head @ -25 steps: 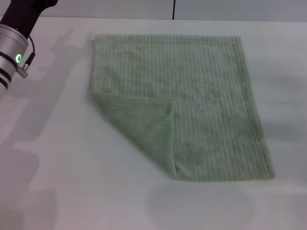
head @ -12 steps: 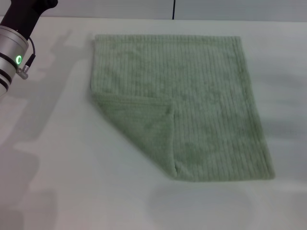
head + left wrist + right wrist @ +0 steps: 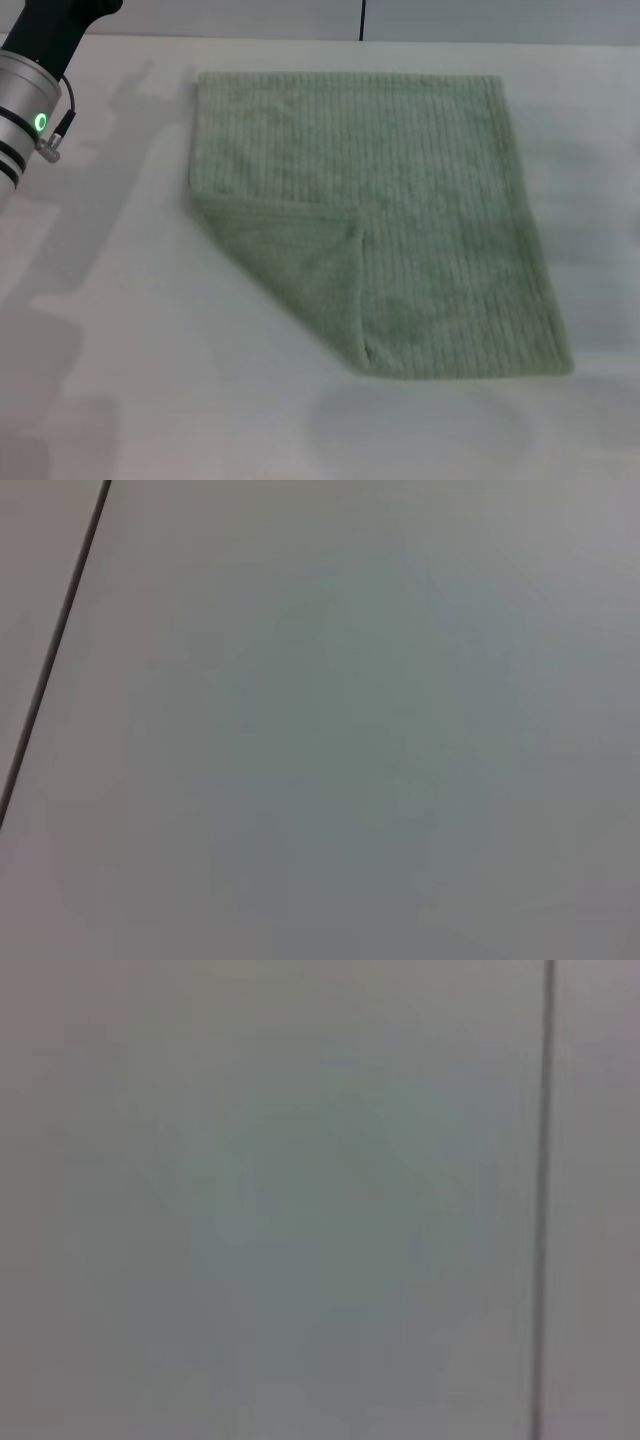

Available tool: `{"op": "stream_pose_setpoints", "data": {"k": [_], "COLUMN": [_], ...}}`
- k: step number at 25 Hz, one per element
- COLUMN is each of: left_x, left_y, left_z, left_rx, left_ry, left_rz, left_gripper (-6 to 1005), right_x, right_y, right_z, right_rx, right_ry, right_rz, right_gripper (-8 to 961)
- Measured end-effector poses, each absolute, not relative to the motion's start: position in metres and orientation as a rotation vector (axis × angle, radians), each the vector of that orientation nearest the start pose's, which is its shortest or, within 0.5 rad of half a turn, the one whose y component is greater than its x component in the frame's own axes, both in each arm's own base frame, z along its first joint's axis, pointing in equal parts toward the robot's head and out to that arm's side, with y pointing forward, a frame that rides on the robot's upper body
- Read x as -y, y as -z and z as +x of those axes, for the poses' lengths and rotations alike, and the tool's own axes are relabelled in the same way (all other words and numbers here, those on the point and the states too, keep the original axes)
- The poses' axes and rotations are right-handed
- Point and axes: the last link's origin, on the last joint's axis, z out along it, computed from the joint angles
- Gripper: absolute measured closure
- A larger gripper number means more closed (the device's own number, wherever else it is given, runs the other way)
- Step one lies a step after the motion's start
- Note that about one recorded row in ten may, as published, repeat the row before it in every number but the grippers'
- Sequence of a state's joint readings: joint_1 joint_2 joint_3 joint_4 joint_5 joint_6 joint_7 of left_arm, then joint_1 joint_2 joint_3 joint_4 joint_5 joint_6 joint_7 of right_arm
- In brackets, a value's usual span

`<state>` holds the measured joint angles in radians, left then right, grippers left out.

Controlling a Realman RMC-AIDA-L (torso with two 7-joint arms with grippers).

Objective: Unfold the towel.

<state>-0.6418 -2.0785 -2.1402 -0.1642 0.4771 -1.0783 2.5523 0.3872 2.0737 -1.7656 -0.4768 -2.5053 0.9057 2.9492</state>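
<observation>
Towel (image 3: 400,210) lies flat at table (image 3: 150,400) centre, its 7 o'clock corner folded over onto itself toward centre. Left arm (image 3: 35,95) sits at 10 o'clock, apart from towel.

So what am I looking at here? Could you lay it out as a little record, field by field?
item: the towel, pale green, ribbed
surface: white table
towel state: lying flat, except its near-left corner, which is folded over onto the cloth as a triangular flap
left arm: only part of it shows at the far left edge, off the towel; gripper not in view
right arm: not in view
task progress: flap not yet opened out
</observation>
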Motion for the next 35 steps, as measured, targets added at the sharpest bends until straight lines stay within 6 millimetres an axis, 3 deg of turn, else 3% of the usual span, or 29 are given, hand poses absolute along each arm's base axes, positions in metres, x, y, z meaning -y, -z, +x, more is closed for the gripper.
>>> {"op": "stream_pose_setpoints", "data": {"k": [3, 8, 24, 35], "left_x": [-0.409, -0.409, -0.415, -0.422], "left_y": [-0.023, -0.024, -0.032, -0.034], "left_z": [-0.274, -0.276, -0.269, -0.258], "left_rx": [0.628, 0.630, 0.591, 0.561], "left_ry": [0.989, 0.982, 0.998, 1.018], "left_rz": [-1.610, -1.607, -1.609, -1.622], "left_gripper": [378, 381, 390, 397], "right_x": [-0.382, -0.388, -0.397, -0.403], "right_y": [-0.024, -0.019, -0.042, -0.046], "right_z": [0.308, 0.290, 0.241, 0.223], "right_rx": [-0.527, -0.529, -0.795, -0.958], "right_ry": [-0.523, -0.446, -0.281, -0.098], "right_rz": [-1.439, -1.531, -1.853, -2.055], "right_gripper": [692, 899, 898, 898]}}
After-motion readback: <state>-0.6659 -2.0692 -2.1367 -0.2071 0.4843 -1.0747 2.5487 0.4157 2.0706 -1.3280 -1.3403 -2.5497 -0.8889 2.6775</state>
